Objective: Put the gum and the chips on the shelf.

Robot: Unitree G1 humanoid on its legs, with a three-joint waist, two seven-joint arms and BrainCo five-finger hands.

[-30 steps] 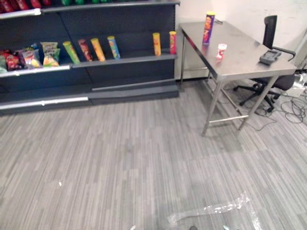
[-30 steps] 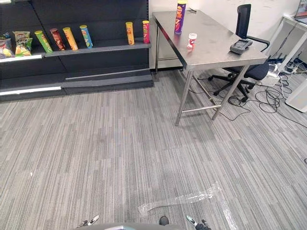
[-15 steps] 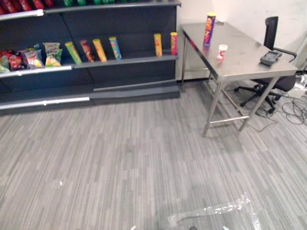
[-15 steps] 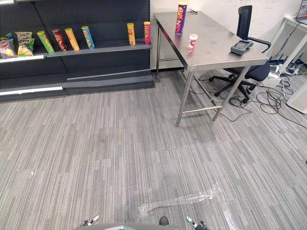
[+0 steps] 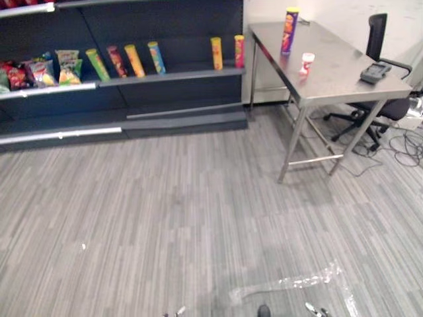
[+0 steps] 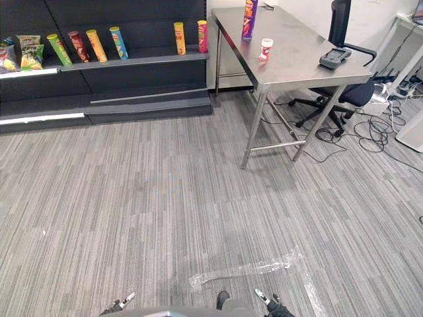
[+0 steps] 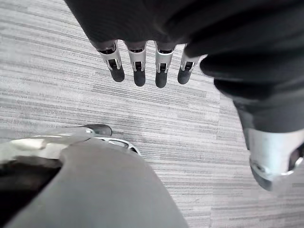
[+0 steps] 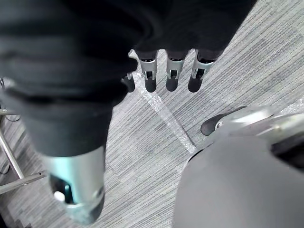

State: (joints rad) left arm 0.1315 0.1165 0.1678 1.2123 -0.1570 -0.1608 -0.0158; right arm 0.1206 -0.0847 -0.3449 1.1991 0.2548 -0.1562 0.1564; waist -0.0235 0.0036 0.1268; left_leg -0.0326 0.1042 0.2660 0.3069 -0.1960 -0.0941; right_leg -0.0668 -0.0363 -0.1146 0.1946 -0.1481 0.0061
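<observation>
The left hand's [image 7: 160,71] silver, dark-tipped fingers hang straight and relaxed over grey striped carpet [image 7: 57,80], holding nothing. The right hand [image 8: 172,73] is the same, its fingers loose and empty. Well ahead stands a steel-topped table [image 6: 297,69]. On it are both task items: a tall purple chip can [image 6: 250,18], upright towards the table's far end, and a small white-and-red gum tub [image 6: 266,49] nearer along the top, apart from the can. A black handset [image 6: 335,58] lies by the table's right edge. Left of the table is a dark shelf unit [image 6: 132,63] holding a row of colourful cans.
</observation>
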